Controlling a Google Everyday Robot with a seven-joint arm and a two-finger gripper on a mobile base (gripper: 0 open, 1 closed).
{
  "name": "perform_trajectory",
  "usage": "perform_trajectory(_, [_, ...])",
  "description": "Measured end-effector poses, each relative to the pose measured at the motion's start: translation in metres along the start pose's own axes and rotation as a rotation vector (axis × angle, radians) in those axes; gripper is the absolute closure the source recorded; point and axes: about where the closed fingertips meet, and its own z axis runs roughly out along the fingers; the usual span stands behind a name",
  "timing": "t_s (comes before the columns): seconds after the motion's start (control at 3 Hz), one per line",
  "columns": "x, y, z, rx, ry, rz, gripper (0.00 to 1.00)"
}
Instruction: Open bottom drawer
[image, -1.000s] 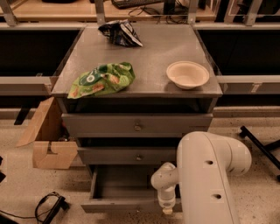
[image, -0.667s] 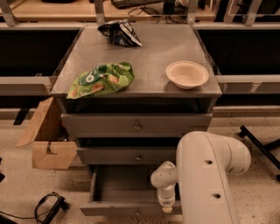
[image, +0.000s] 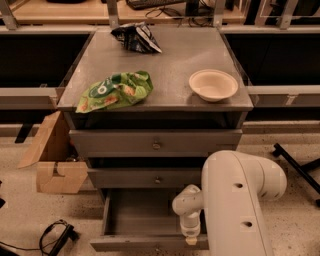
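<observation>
A green bag (image: 116, 90) lies at the table's (image: 105, 57) 8 o'clock. The bottom drawer (image: 145, 218) stands open at 6 o'clock, the tool (image: 190, 240) at its front panel's right end, width impossible to tell. A bowl (image: 213, 84) sits at 4 o'clock.

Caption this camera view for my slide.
Open bottom drawer, gripper at its front panel.

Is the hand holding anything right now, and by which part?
Cannot be told. The hand is at the open bottom drawer's front panel, right of centre; any grip there is hidden.
</observation>
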Motion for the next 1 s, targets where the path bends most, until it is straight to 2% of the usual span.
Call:
perform_trajectory(0.33, [0.0000, -0.0001, 0.0000, 0.000, 0.000, 0.000, 0.82])
perform_trajectory(1.0, [0.0000, 0.0000, 0.0001, 0.000, 0.000, 0.000, 0.35])
